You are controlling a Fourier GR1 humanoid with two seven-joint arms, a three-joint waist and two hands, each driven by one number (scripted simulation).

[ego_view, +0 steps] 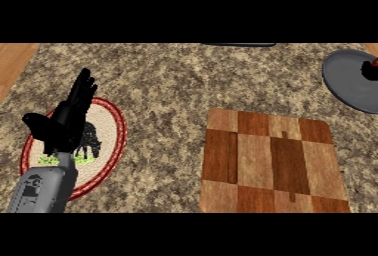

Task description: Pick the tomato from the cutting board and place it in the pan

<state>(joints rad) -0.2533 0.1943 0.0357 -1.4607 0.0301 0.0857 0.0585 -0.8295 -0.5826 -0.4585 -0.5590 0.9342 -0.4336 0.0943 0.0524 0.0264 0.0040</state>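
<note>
The speckled stone table (170,85) fills the head view, with a strip of wood showing at its 10 o'clock corner. At about 5 o'clock lies the cutting board (270,162), a patchwork of light and dark wooden blocks; its top surface is bare. At 2 o'clock, cut by the right edge, sits the grey pan (347,82), and at its right side, right on the edge of the view, a small patch of red with a dark shape against it shows; that red patch appears to be the tomato (374,63), lying in the pan, though most of it is out of sight. The dark shape beside it may be part of the right hand, but too little shows to say, and the state of that hand's fingers cannot be told. At 8 o'clock the left hand (63,125) rises from its grey forearm (43,190), which comes in from the lower edge. Its fingers (83,87) are straight and held together, pointing toward 12 o'clock, with the thumb stuck out toward 9 o'clock; it holds nothing. Under and behind it lies a round plate (111,135) with a red rim, a cream middle and a dark animal figure on a bit of green. At 12 o'clock a thin dark object (238,44) is only just visible.
</note>
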